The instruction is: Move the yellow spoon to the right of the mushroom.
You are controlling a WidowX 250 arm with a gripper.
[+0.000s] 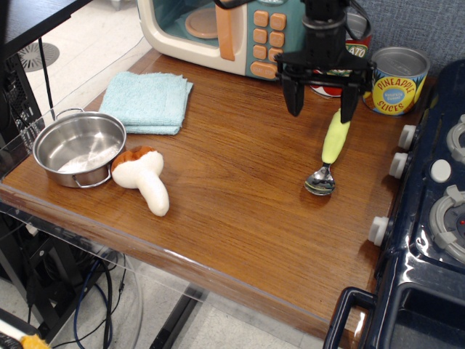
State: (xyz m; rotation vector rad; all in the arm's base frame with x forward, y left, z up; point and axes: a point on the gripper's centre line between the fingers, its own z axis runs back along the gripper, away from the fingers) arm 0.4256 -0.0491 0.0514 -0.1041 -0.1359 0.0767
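The yellow spoon [331, 150] lies on the wooden table at the right, pale yellow-green handle pointing away, silver bowl toward the front. The mushroom [143, 177] lies at the left front, brown-orange cap beside the pot, cream stem pointing forward-right. My black gripper [320, 111] hangs open above the far end of the spoon's handle; its right finger [348, 102] covers the handle's tip and its left finger [293, 98] stands to the left of the handle. It holds nothing.
A steel pot [78, 148] stands at the left edge next to the mushroom. A folded blue cloth [147, 101] lies behind it. A toy microwave [229, 33], a tomato sauce can [360, 48] and a pineapple can [397, 80] line the back. A toy stove [429, 218] borders the right.
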